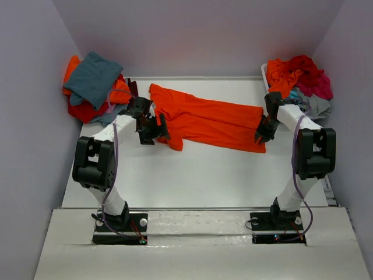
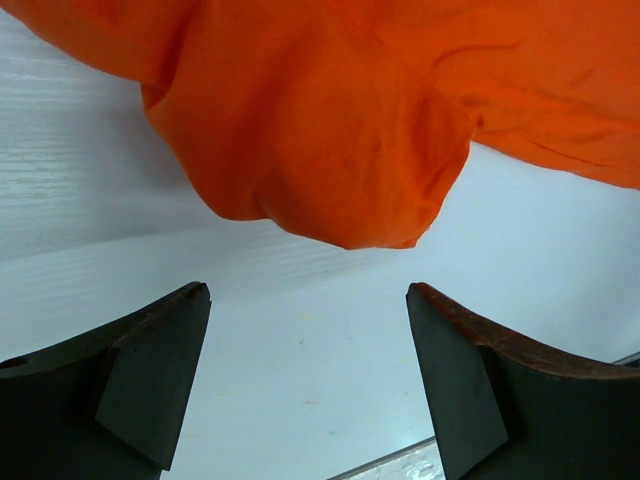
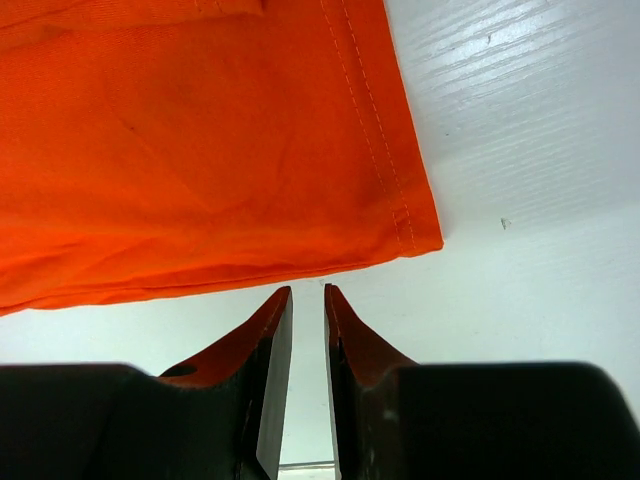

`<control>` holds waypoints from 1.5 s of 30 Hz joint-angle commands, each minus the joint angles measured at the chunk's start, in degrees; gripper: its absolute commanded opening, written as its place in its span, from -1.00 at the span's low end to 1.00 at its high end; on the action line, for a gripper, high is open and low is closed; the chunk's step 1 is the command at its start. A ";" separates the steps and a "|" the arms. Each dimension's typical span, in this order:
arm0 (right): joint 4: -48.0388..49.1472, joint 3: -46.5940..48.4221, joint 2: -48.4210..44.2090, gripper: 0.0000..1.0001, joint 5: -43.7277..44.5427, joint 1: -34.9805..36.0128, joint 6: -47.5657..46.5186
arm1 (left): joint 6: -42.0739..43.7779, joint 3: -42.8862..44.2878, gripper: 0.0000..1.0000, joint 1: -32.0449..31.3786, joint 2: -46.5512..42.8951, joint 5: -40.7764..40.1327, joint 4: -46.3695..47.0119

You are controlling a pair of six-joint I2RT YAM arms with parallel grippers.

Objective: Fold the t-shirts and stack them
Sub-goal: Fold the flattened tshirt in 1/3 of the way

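On my overhead feed the bright orange short-sleeved cloth t-shirt (image 1: 204,119) lies spread on the far half of the white worktop (image 1: 192,175). It stretches crosswise between the two arms, with long wrinkles running along it. My left end effector (image 1: 152,129) sits at the shirt's left end, just beside a flap of cloth that reaches toward the near edge. My right end effector (image 1: 262,134) sits at the shirt's near right corner.

On the left wrist camera the two dark fingers (image 2: 150,370) are released and stand wide apart, with only bare worktop between them. A rounded fold of the orange cloth lies just ahead of the tips, apart from them.

On the right wrist camera the fingers (image 3: 265,340) are clenched almost together, leaving a thin slit with nothing in it. The stitched hem corner of the orange shirt lies flat just ahead of the tips. I cannot tell whether the tips touch the worktop.

In the far left corner I see a heap of shirts with a teal-grey t-shirt (image 1: 93,76) on top and orange and red cloth under it. In the far right corner a white plastic bin (image 1: 264,71) holds a tangle of shirts. A red t-shirt (image 1: 303,64) and more orange cloth lie on top, a magenta t-shirt (image 1: 320,87) lies at the right, and turquoise and grey cloth show at the near side.
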 commanded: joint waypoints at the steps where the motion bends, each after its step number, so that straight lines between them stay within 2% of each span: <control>1: 1.47 1.19 -1.79 -0.49 -0.46 -0.45 -0.26 | -1.53 -2.57 0.82 0.00 -3.05 1.60 5.29; 13: 1.82 0.66 -1.71 -0.49 -1.25 -0.45 -0.26 | -3.91 -7.06 0.76 0.53 -2.35 2.04 12.06; 24: 1.74 1.19 -1.18 -0.49 -1.42 -0.45 -0.43 | -4.79 -8.91 0.76 5.45 -3.23 1.25 15.05; 31: 1.39 1.80 -0.48 -0.49 -1.51 -0.45 -0.43 | -5.05 -8.82 0.72 6.86 -0.60 6.51 18.56; 38: 0.94 2.50 -0.30 -0.49 -0.90 -0.45 -0.52 | -6.19 -9.35 0.58 6.86 3.01 13.46 22.17; 45: 1.38 1.80 -0.30 -0.49 -0.81 -0.45 -0.43 | -5.93 -9.43 0.48 7.38 2.31 13.91 21.64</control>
